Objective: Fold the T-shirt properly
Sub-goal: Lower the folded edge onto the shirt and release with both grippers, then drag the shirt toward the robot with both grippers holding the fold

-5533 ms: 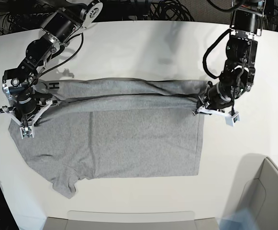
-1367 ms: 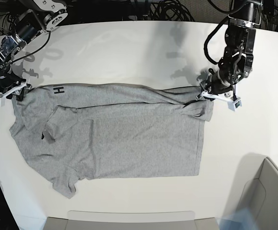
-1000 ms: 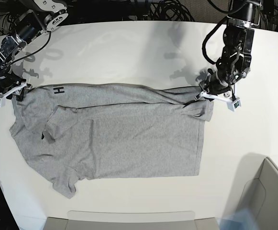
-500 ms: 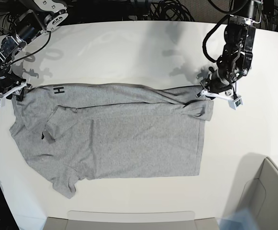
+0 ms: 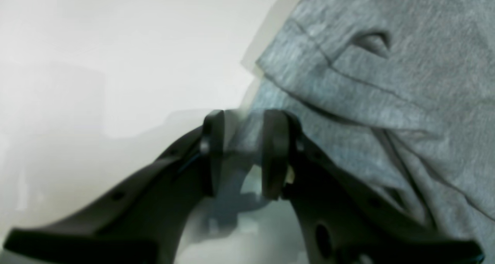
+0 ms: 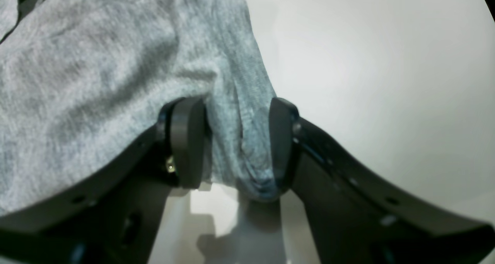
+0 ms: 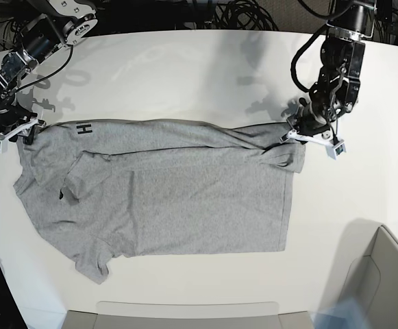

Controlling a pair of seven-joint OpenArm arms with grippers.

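Note:
The heather-grey T-shirt (image 7: 178, 192) lies spread on the white table, its far edge turned over so that black lettering (image 7: 82, 128) shows at the left. My right gripper (image 7: 12, 131) is at the shirt's far left corner. In the right wrist view this gripper (image 6: 236, 140) is part open around a thick bunch of grey cloth (image 6: 116, 63). My left gripper (image 7: 301, 136) sits at the far right corner, where the cloth is rumpled. In the left wrist view that gripper (image 5: 243, 140) has a thin edge of the T-shirt (image 5: 386, 82) between its pads.
A pale bin (image 7: 383, 274) stands at the near right corner of the table (image 7: 185, 75). A flat tray edge (image 7: 185, 312) runs along the front. Dark cables (image 7: 240, 14) lie behind the table's far edge.
Since the oldest frame both grippers have opened and moved to the far corners, the right one well to the left. Over the last second only the left gripper shifts slightly.

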